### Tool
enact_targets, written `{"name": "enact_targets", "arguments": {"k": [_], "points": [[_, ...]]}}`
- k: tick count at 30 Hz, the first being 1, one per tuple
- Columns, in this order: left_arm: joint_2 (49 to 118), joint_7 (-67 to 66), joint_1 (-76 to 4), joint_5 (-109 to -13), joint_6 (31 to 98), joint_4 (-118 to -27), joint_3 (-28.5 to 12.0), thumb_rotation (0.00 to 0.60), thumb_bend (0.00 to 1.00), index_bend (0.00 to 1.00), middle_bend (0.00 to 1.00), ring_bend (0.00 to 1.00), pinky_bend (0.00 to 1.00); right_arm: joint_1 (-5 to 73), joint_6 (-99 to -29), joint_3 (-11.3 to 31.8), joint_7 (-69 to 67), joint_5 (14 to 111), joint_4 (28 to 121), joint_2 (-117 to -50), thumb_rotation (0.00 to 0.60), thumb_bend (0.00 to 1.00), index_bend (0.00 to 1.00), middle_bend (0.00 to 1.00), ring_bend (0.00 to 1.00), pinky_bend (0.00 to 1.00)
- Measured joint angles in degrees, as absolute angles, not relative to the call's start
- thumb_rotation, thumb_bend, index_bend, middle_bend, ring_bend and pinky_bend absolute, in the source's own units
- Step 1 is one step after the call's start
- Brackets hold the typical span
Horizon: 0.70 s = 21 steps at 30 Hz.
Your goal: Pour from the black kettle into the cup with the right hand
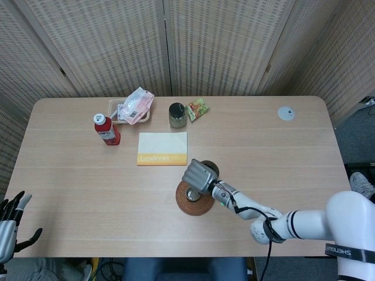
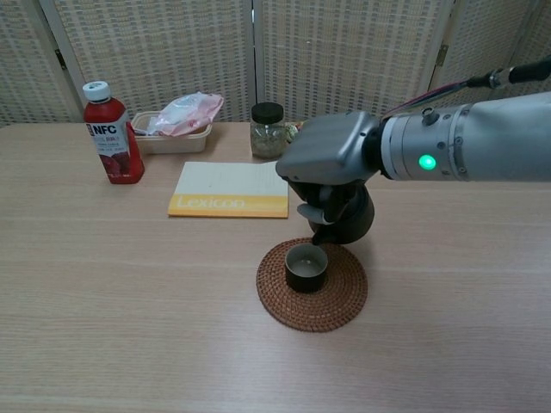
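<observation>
My right hand (image 2: 331,163) (image 1: 197,174) grips the black kettle (image 2: 349,219) and holds it lifted and tilted to the left. Its spout hangs just above the rim of the dark cup (image 2: 306,266). The cup stands on a round woven coaster (image 2: 312,297) (image 1: 195,202) near the table's middle. In the head view the hand covers much of the kettle, but most of the cup shows. My left hand (image 1: 10,225) hangs off the table's front left corner with its fingers spread and nothing in it.
A Lexicon book (image 2: 232,200) lies behind the coaster. A red NFC bottle (image 2: 111,133), a tray with a pink bag (image 2: 182,116), a dark-lidded jar (image 2: 268,130) and a snack packet (image 1: 197,108) stand along the back. A small white disc (image 1: 286,113) lies far right.
</observation>
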<state>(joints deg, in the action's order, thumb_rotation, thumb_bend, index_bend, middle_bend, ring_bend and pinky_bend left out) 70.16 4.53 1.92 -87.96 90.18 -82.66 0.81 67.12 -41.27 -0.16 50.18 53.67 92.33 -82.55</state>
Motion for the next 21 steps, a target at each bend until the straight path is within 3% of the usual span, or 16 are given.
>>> {"name": "enact_targets", "arguments": {"k": [21], "points": [[70.8,6.3,2.9,-87.9,91.0,-81.1,0.8,0.600,0.25,0.09,0.03,0.10,0.01,73.2,-45.4,-3.5,60.8,47.0,94.6,-83.8,0.462,0.84,1.00,1.00,0.98,0.50]]}}
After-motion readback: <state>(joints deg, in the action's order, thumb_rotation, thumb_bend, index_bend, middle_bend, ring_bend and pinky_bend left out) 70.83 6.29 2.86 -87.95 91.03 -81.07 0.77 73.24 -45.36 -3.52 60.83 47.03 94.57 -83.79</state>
